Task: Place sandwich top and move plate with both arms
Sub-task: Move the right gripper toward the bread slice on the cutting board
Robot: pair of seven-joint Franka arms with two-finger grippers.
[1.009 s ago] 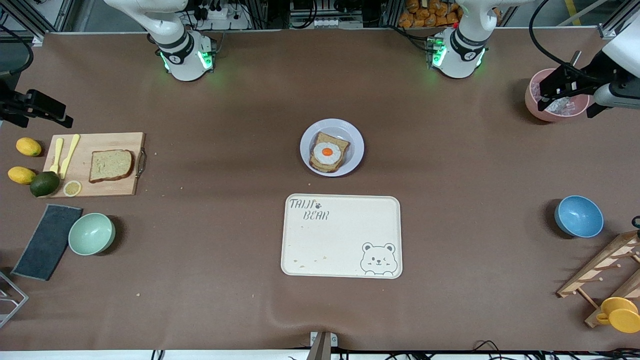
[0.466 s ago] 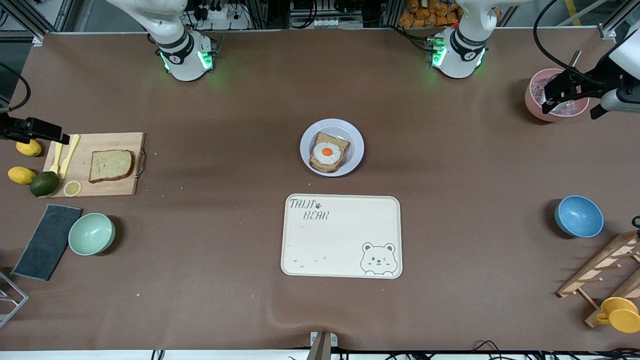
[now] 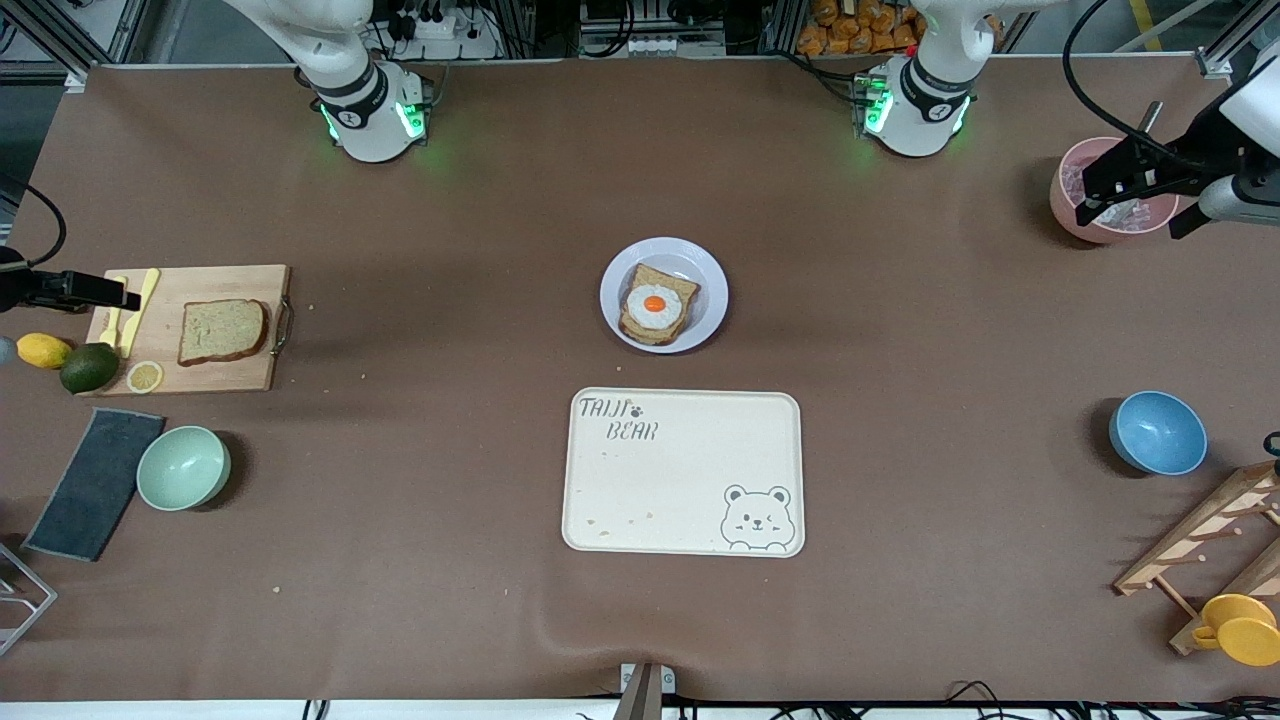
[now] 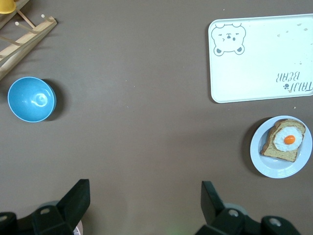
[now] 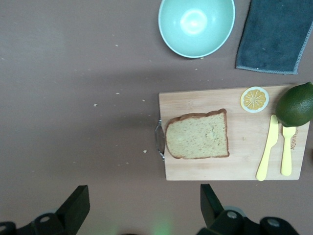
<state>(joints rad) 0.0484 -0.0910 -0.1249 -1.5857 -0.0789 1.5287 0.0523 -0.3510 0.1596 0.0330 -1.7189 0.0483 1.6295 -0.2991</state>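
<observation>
sandwich top [image 3: 222, 331] is seen lying flat on cutting board [image 3: 240, 375], left-centre of front frame | plate [image 3: 708, 320] with egg slice [image 3: 656, 303] is seen at centre, above tray [image 3: 683, 472] | right gripper [image 3: 95, 291] is held open at left edge over board | left gripper [image 3: 1098, 198] is held open over pink bowl [image 3: 1064, 205], upper right

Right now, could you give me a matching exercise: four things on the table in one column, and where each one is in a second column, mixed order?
Things:
1. sandwich top
2. fried egg
3. left gripper
4. bear tray

Places:
A. over the pink bowl
B. on the wooden board
C. on the table, nearer the front camera than the plate
D. on the bread slice in the plate

Pairs: 1-B, 2-D, 3-A, 4-C
</observation>
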